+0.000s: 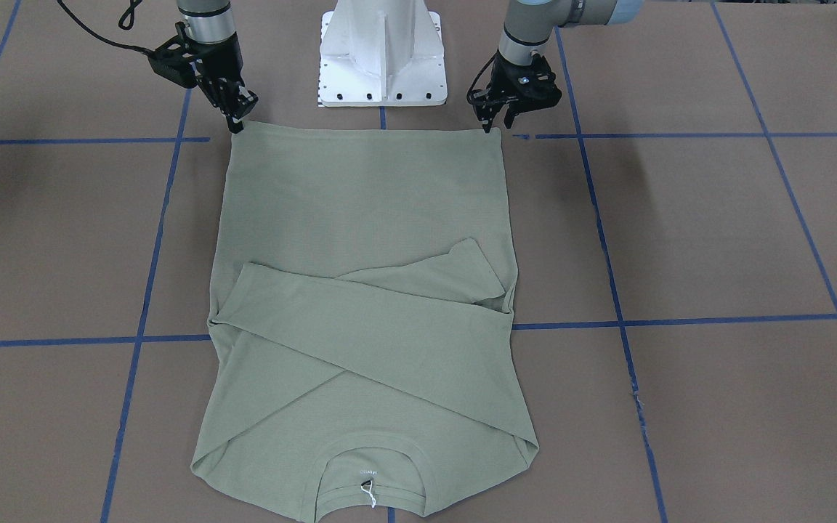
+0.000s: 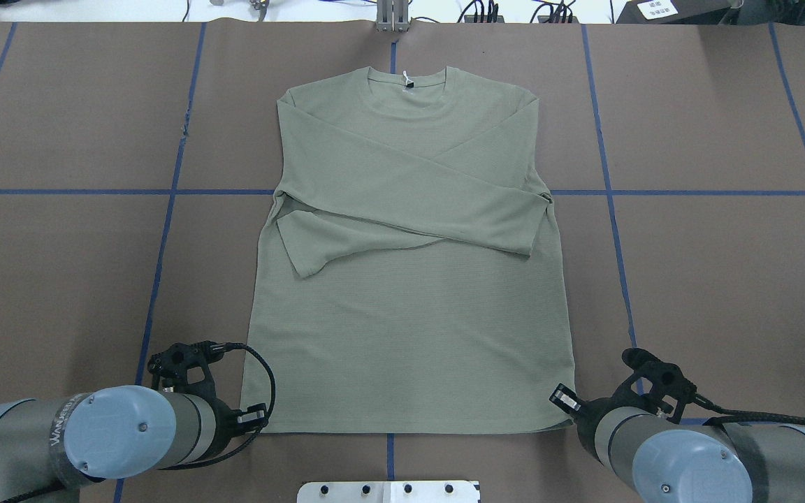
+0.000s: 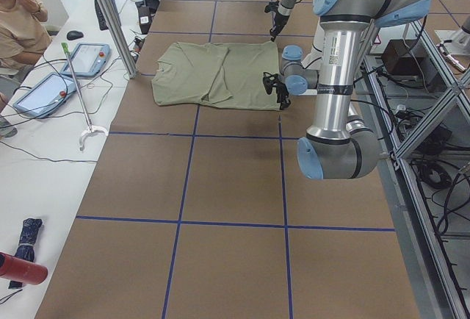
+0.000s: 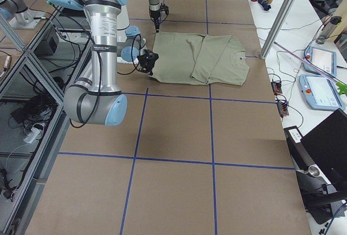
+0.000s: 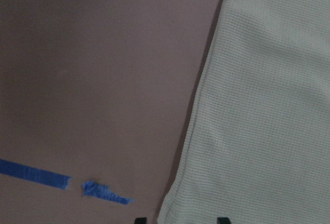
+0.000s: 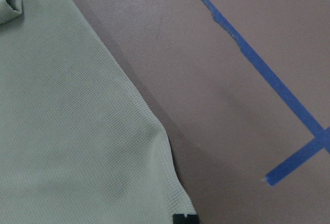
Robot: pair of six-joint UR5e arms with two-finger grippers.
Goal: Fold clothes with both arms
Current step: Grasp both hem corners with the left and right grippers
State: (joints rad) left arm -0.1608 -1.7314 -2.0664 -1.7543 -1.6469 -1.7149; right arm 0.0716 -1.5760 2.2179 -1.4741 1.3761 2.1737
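As I looked across from the operators' side, the sage-green shirt (image 1: 360, 211) lay flat on the brown tabletop (image 1: 709, 232), with its sleeves (image 1: 389, 290) crossed over the chest, its collar (image 1: 371, 476) toward me and its hem (image 1: 368, 135) toward the robot. Each arm stood at its own hem corner: the right end effector (image 1: 238, 120) touched one and the left end effector (image 1: 492, 122) the other, neither nearer than its partner. Seen from over the robot's shoulders, the shirt's long axis ran straight away from both wrists, so the garment lay wholly forward of them. In the two side views the arms bracketed the hem, too small there to judge the fingers. Through the left wrist camera, two fingertips (image 5: 223, 219) stood well apart, straddling the hem corner with nothing gripped. Through the right wrist camera the fingertips (image 6: 184, 218) showed as one dark block right at the corner, apparently pinched shut on the fabric. I judged the coming move to be a lift of the hem forward toward the collar, with both corners held evenly
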